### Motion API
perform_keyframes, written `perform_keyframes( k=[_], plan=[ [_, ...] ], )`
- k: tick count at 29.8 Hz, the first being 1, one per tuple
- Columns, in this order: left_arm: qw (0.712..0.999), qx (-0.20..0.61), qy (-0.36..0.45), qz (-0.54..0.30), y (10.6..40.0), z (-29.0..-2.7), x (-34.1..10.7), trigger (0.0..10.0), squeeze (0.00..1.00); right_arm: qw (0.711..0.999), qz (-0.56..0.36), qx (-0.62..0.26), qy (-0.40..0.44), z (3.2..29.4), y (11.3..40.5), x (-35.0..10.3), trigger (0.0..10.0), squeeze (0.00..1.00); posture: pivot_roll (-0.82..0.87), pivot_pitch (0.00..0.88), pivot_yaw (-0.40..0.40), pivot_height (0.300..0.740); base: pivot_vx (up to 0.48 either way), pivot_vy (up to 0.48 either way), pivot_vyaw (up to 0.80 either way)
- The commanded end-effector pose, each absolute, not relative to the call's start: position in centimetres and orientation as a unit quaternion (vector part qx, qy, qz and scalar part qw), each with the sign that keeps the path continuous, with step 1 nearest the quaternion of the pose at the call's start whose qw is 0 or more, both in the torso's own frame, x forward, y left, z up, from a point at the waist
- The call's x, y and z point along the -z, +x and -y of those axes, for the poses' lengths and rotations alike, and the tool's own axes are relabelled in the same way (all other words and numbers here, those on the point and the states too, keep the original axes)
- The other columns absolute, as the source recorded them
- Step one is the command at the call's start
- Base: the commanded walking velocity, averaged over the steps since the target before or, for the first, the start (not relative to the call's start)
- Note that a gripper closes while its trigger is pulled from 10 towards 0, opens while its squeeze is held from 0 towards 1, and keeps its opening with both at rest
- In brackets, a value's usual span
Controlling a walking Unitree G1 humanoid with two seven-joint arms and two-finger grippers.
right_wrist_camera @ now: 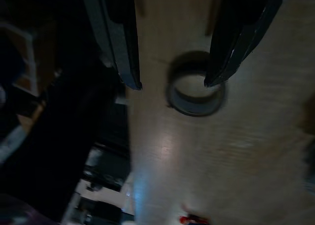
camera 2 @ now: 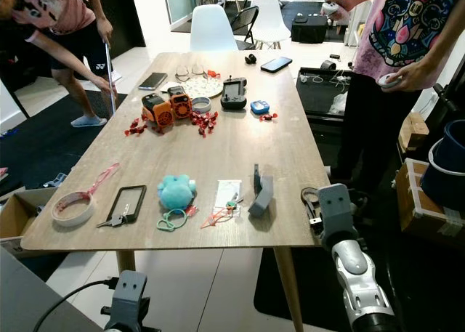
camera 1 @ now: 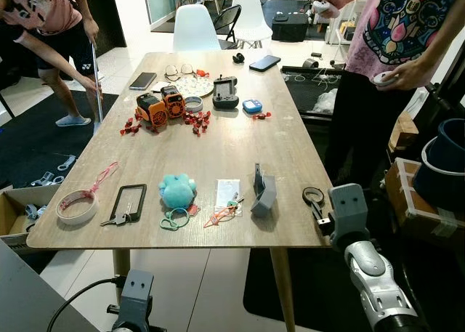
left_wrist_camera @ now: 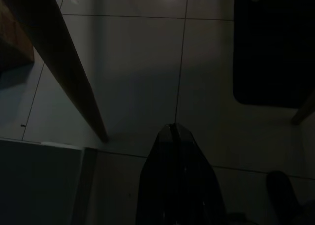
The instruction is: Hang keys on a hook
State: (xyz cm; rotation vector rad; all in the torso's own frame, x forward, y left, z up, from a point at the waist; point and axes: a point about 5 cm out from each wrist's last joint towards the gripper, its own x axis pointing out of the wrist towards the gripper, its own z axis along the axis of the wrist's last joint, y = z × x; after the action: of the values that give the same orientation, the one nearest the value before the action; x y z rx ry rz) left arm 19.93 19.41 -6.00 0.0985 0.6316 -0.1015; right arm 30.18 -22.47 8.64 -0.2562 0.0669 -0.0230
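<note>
Right hand (right_wrist_camera: 172,82) spread above tape roll (right_wrist_camera: 195,93).

Keys (camera 1: 116,219) flat by table edge, grey hook (camera 1: 262,189) upright

No lettering can be read anywhere on the table (camera 1: 290,128) or on the things lying on it. The person's patterned shirt (camera 1: 407,19) bears colourful artwork, but no legible words, and the white card (camera 1: 227,192) near the front edge is too small to read.
</note>
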Motion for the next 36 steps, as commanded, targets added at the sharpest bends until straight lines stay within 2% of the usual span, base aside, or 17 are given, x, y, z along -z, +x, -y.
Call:
perform_keyframes(
  k=[1, 16, 24, 36],
  plan=[
    [0.947, 0.051, 0.046, -0.313, 20.0, -19.3, 6.0, 10.0, 0.01, 0.992, -0.041, 0.036, -0.118, 23.0, 30.4, -8.6, 10.0, 0.0, 0.01, 0.039, 0.033, 0.74, 0.0, 0.0, 0.0],
    [0.947, 0.057, 0.051, -0.311, 20.2, -19.2, 5.9, 10.0, 0.01, 0.994, -0.026, 0.029, -0.101, 21.5, 32.0, -9.0, 10.0, 0.0, 0.01, 0.04, 0.036, 0.74, 0.0, 0.0, 0.0],
    [0.946, 0.061, 0.054, -0.313, 19.8, -19.3, 6.1, 10.0, 0.01, 0.995, -0.023, -0.015, -0.095, 19.8, 32.9, -9.2, 10.0, 0.0, 0.02, 0.045, 0.035, 0.74, 0.0, 0.0, 0.0],
    [0.945, 0.063, 0.053, -0.315, 19.7, -19.1, 6.1, 10.0, 0.01, 0.994, -0.021, -0.038, -0.1, 18.7, 33.4, -9.2, 10.0, 0.0, 0.02, 0.053, 0.032, 0.74, 0.0, 0.0, 0.0]
  ],
)
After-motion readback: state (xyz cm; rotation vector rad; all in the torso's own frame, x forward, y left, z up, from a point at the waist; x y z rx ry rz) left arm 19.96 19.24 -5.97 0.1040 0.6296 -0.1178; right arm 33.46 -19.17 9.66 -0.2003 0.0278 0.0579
